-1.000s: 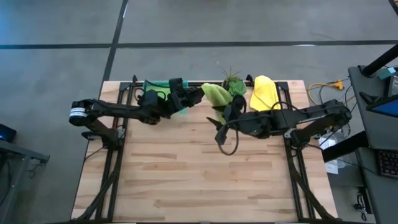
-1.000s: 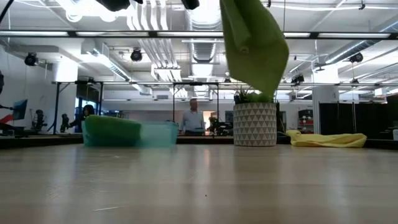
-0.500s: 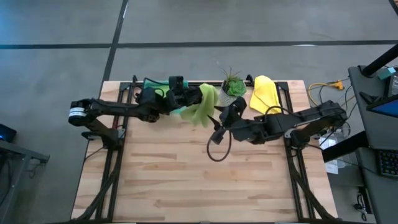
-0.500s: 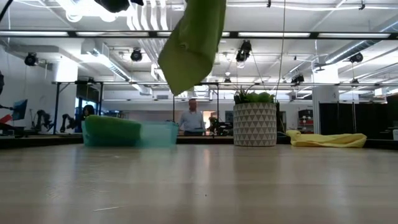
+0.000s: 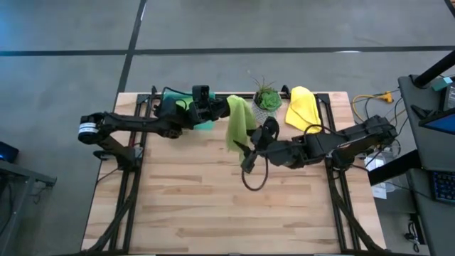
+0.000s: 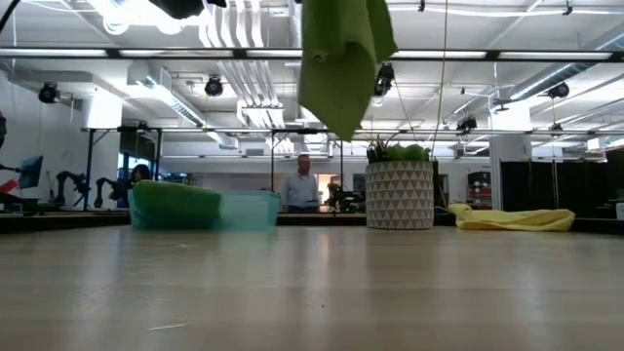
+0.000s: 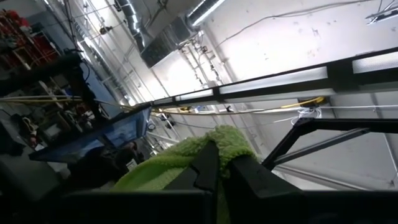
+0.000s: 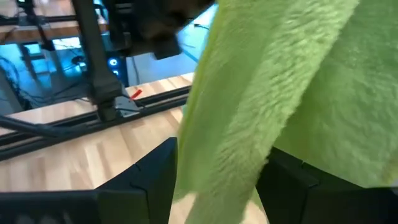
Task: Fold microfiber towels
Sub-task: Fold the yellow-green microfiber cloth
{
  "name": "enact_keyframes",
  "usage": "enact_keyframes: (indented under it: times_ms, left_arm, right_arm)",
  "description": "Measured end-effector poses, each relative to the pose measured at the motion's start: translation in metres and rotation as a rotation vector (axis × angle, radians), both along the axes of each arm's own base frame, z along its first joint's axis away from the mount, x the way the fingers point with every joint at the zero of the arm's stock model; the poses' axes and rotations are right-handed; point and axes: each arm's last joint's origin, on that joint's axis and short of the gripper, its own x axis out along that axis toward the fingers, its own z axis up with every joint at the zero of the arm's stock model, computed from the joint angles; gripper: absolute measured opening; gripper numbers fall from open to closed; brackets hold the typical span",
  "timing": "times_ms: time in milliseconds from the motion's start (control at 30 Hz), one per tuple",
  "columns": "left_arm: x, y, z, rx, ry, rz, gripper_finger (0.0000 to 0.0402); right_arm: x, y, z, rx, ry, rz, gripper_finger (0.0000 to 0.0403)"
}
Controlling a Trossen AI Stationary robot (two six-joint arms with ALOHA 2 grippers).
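Green towel (image 5: 239,121) held aloft over table's far middle, pinched by left gripper (image 5: 222,108). Right gripper (image 8: 214,177) part open around hanging edge. Cloth soft, light, floppy; lower corner judged best taken.

Lime green towel (image 8: 261,93): fuzzy microfiber cloth, matt, deep pile. Yellow towel (image 5: 301,107), right of potted plant (image 5: 266,98): soft matt cloth, rumpled. Table (image 5: 199,199): pale wood planks, smooth, faint sheen. Tray (image 6: 200,208), left of plant: see-through green plastic, glossy. Plant pot (image 6: 400,195): hard, matt, triangle-patterned. Right gripper (image 8: 214,180) fingers: dark matt plastic.
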Motion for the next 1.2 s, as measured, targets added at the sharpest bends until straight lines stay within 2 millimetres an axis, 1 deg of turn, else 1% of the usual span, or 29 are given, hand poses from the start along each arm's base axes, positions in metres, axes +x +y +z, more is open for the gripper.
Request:
enact_keyframes:
  times_ms: [100,167,300,500,667,733,833,967,1100,1200]
  left_arm:
    - [-0.001,0.004,0.000,0.000,0.001,0.012,0.0000]
    - [-0.001,0.007,-0.002,-0.001,0.011,0.022,0.0000]
    - [-0.001,0.011,-0.001,-0.001,0.011,0.035,0.0000]
    - [-0.001,0.015,-0.001,-0.003,0.018,0.048,0.0000]
    - [0.004,0.018,-0.009,-0.030,0.120,0.062,0.0000]
    - [0.007,0.020,-0.013,-0.063,0.170,0.081,0.0000]
    - [0.009,0.021,-0.014,-0.123,0.199,0.092,0.0000]
    - [0.008,0.022,-0.009,-0.157,0.171,0.092,0.0000]
    - [0.007,0.021,-0.004,-0.143,0.159,0.072,0.0000]
    - [0.004,0.020,0.002,-0.130,0.144,0.058,0.0000]
  right_arm:
    - [-0.003,0.009,0.004,-0.005,-0.006,0.033,0.0187]
    - [-0.005,0.017,0.006,-0.039,0.001,0.062,0.0187]
    - [-0.009,0.032,0.011,-0.188,0.017,0.111,0.0187]
    - [-0.009,0.037,0.010,-0.263,0.051,0.125,0.0187]
    - [-0.004,0.040,0.019,-0.340,0.051,0.108,0.0187]
    - [0.001,0.042,0.019,-0.379,0.074,0.119,0.0187]
    - [0.011,0.038,0.010,-0.406,0.120,0.104,0.0187]
    - [0.025,0.020,-0.010,-0.327,0.167,0.023,0.0187]
    - [0.026,0.002,-0.020,-0.256,0.202,-0.093,0.0187]
    - [0.023,-0.006,-0.024,-0.241,0.228,-0.155,0.0187]
